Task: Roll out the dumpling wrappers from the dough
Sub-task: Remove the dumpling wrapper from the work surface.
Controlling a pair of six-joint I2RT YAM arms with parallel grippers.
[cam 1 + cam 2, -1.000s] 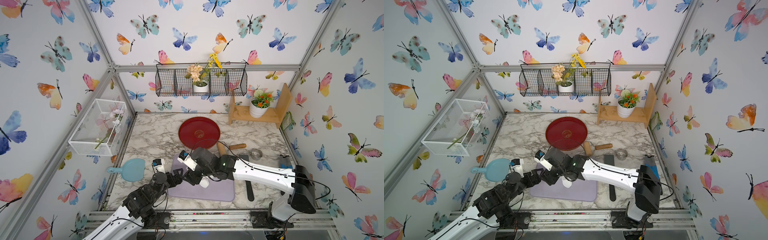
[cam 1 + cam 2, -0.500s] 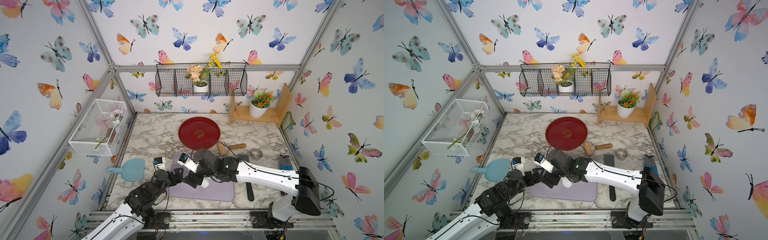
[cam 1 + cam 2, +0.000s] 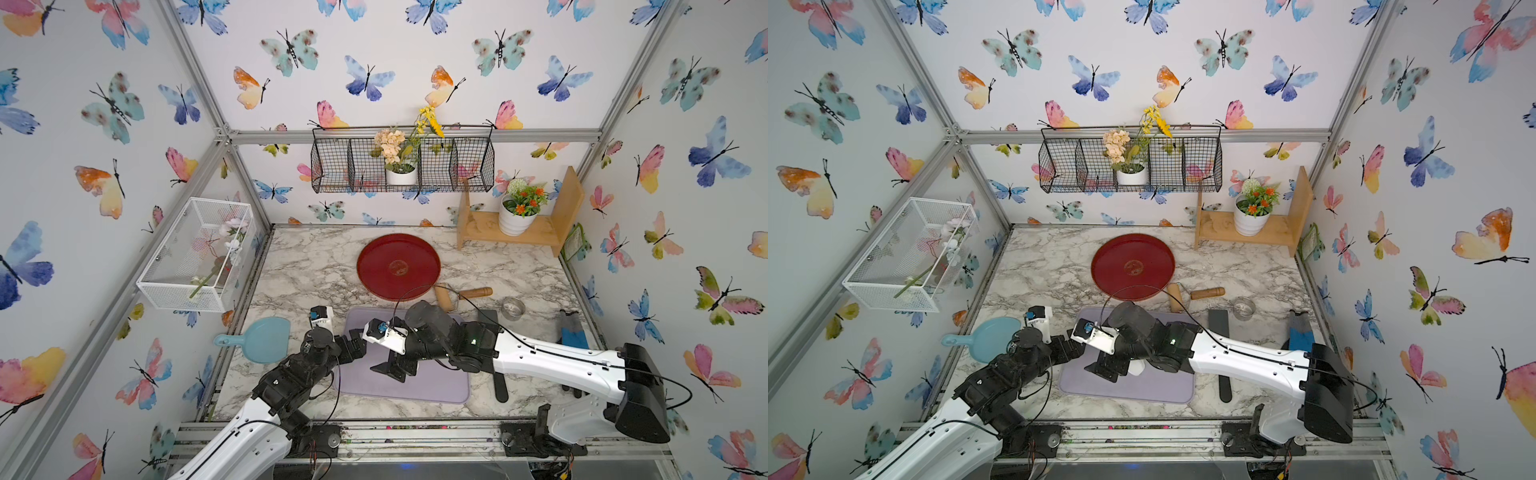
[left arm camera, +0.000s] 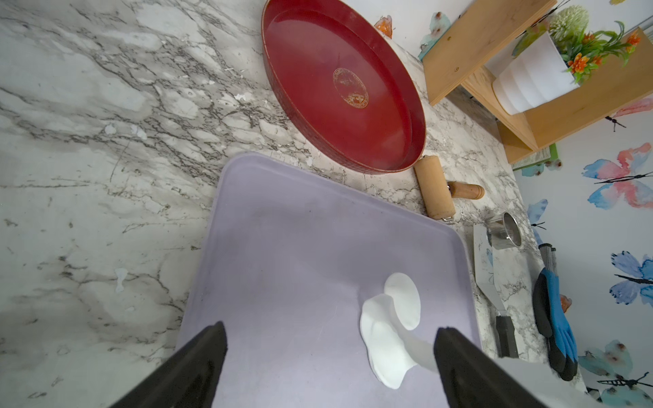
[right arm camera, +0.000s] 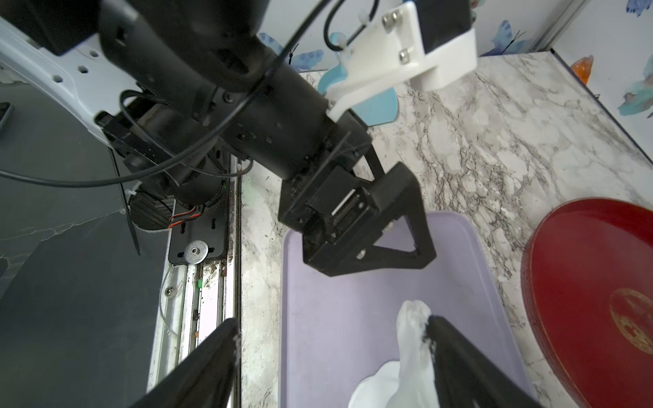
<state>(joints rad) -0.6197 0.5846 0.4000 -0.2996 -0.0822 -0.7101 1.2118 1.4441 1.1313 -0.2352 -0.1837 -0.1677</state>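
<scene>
Marble-patterned tabletop carries a lilac rectangular mat. On it lies the soft white irregular dough, touching a small round white dumpling wrapper. My right gripper stands wide apart, a strand of dough clinging to one finger. My left gripper hangs spread wide above the mat.

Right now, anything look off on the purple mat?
Yes. The dough is stuck to one of the fingers of the right gripper: they stand open, yet a strand is stretched up off the purple mat and clings to the tip. The rest lies on the mat against a round dumpling wrapper.
</scene>
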